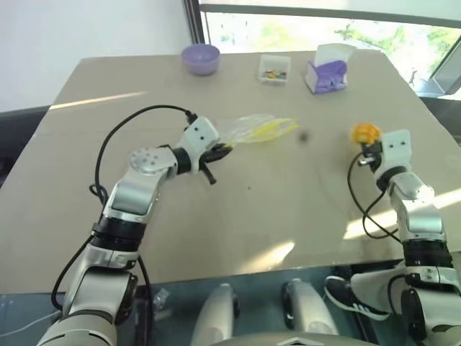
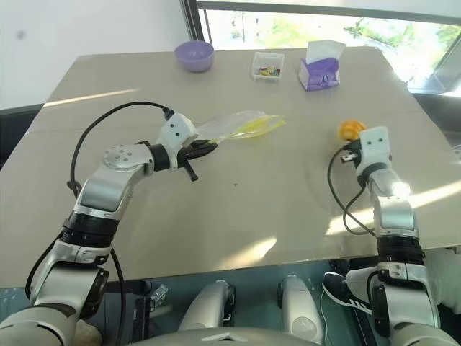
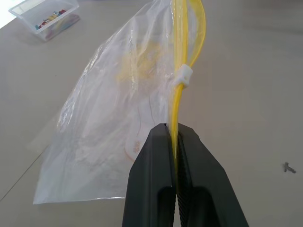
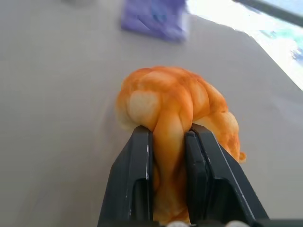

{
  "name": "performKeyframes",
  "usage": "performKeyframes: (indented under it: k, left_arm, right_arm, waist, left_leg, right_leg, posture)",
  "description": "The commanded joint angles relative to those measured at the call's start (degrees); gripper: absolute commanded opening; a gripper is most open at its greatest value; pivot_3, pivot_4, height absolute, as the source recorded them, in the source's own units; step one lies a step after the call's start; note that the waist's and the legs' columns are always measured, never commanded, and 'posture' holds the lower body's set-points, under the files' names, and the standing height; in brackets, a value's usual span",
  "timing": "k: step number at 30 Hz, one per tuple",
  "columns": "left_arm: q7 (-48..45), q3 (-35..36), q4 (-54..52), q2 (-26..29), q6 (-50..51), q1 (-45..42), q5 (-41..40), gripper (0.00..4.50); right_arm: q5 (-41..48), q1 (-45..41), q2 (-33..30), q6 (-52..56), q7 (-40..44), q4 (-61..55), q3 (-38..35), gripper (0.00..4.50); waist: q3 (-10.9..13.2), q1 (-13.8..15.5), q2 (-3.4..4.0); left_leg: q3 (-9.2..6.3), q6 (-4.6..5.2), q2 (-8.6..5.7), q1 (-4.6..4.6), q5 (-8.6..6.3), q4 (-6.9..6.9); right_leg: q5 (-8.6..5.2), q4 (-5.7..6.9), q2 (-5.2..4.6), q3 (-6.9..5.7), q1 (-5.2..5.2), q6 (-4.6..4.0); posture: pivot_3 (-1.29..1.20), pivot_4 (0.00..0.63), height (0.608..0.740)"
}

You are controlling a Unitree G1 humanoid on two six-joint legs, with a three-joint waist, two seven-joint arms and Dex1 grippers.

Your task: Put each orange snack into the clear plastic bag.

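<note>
Right claw (image 4: 168, 137) clamped on orange snack (image 4: 175, 101), apparently lifted off table (image 1: 216, 216) | left claw (image 3: 174, 130) pinching clear plastic bag (image 3: 118, 123) by its yellow strip

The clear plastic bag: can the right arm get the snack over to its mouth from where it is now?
Probably yes. The right gripper is shut on the orange snack, and bare table lies between it and the clear plastic bag, which the left gripper pinches by its yellow strip. How wide the mouth gapes is unclear.
</note>
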Motion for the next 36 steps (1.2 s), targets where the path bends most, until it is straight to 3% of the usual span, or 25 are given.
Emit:
performKeyframes:
  k: [1,6,12,27,36]
  left_arm:
    - [0.55,1.22,-1.90,0.28,-0.91,-0.47,0.01,0.17]
    - [0.78,0.50,-2.41,-0.19,-1.31,-0.49,0.18,0.17]
    - [0.44,0.10,-4.58,-0.78,-1.36,0.30,-0.16,0.17]
    - [-0.83,1.25,-8.71,-1.16,-3.67,3.23,-1.41,0.17]
    - [-5.65,-0.57,-10.61,-0.13,-8.03,5.38,-2.28,0.17]
  right_arm:
    - [6.87,2.16,-1.19,7.27,7.35,-15.57,4.28,0.83]
    - [10.08,0.95,1.43,14.25,7.27,-22.95,8.98,0.83]
    - [6.79,-3.79,5.03,13.81,6.51,-17.10,14.38,0.83]
    - [2.45,-5.96,2.46,12.17,10.52,-10.91,16.79,0.83]
    - [5.77,-6.24,5.23,15.19,10.64,-12.10,15.08,0.83]
  waist:
    - [0.00,0.06,0.00]
    - [0.00,0.27,-0.01]
    - [0.00,0.32,-0.01]
    - [0.00,0.39,-0.01]
    - [0.00,0.30,0.00]
  left_leg:
    - [-0.04,0.00,0.02,0.00,0.00,0.00]
    - [-0.04,0.01,0.00,-0.01,0.00,0.13]
    - [-0.05,0.01,0.00,-0.01,-0.01,0.18]
    - [-0.05,0.02,0.00,-0.02,-0.01,0.16]
    - [-0.04,0.02,0.00,-0.02,-0.02,0.16]
  right_leg:
    - [0.00,-0.01,0.02,-0.05,0.01,0.00]
    - [0.00,0.02,0.00,-0.05,0.06,0.00]
    - [0.00,0.05,0.01,-0.07,0.07,0.00]
    - [0.00,0.01,0.00,-0.08,0.07,0.00]
    - [0.00,0.01,0.00,-0.07,0.07,0.00]
  posture:
    - [0.00,0.150,0.740]
    - [0.00,0.150,0.740]
    - [0.00,0.150,0.740]
    - [0.00,0.150,0.740]
    - [0.00,0.150,0.740]
